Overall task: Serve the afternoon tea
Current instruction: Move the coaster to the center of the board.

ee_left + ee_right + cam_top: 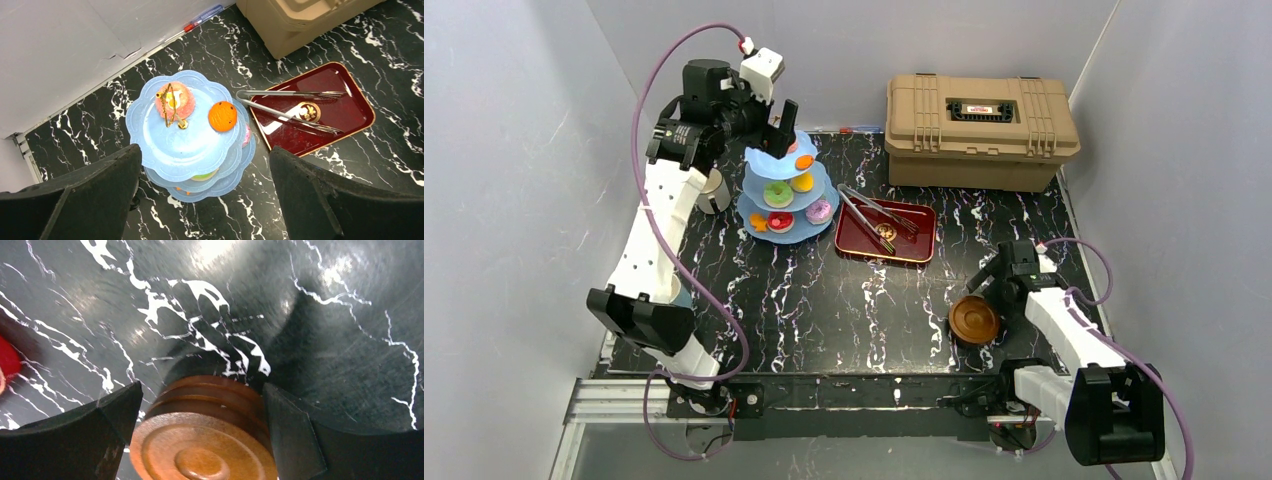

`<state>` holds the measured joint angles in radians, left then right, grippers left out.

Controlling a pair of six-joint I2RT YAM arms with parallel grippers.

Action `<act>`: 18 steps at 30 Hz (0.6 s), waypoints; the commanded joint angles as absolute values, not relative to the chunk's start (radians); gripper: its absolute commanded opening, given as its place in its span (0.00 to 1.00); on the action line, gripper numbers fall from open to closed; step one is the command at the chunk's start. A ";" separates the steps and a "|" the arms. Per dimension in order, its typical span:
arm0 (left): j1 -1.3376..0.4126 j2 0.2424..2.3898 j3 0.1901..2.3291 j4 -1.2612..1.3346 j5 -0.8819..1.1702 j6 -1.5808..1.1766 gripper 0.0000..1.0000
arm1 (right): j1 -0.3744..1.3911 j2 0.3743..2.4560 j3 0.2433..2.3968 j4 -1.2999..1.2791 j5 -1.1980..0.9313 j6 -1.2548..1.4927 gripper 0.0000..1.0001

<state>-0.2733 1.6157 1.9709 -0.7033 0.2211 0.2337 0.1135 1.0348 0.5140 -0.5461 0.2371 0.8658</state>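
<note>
Left wrist view: left claw (204, 152) hangs spread wide over the light blue three-tier scalloped stand (170, 135) at the far left of the black marbled tabletop (380, 165), probably lining up to straddle it. Right claw (202, 390) is spread open by the stack of brown round saucers (205, 440) at near right, likely to carry it for serving.
</note>
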 commanded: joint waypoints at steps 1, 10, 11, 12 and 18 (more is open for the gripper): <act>-0.274 1.545 2.055 -0.791 0.287 0.236 0.98 | 0.109 1.021 0.477 -0.531 0.160 0.920 0.98; -0.274 1.524 2.090 -0.815 0.298 0.229 0.98 | 0.112 1.023 0.370 -0.412 -0.009 1.057 0.98; -0.273 1.521 2.091 -0.815 0.298 0.229 0.98 | 0.115 1.009 0.365 -0.418 -0.033 1.075 0.98; -0.274 1.520 2.091 -0.813 0.300 0.227 0.98 | 0.123 0.988 0.360 -0.425 -0.045 1.097 0.98; -0.275 1.512 2.085 -0.813 0.307 0.219 0.98 | 0.317 0.849 0.337 -0.442 0.023 1.294 0.99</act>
